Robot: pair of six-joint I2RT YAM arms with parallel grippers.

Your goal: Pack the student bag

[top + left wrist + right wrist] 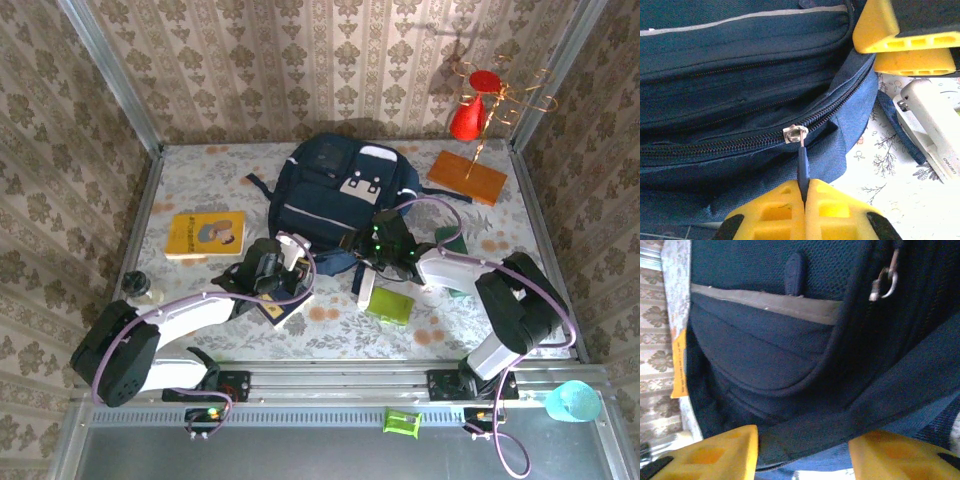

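Note:
The student bag [340, 190], dark navy with a white buckle patch, lies flat mid-table. My left gripper [288, 252] is at its near left edge. In the left wrist view the left gripper [804, 189] is shut on the navy zipper pull [802, 167], which hangs from the metal slider [795, 134] on a closed zip [715, 146]. My right gripper [366, 252] is at the bag's near right edge. In the right wrist view the right gripper [802, 452] stands open, and a dark fabric edge of the bag [805, 432] lies across the gap between its fingers [715, 452].
A yellow book [205, 234] lies left of the bag and a green pouch [390, 305] near the right arm. A small notebook [282, 310] sits under the left wrist. A wooden base with a wire stand and red cone [468, 118] is at the back right.

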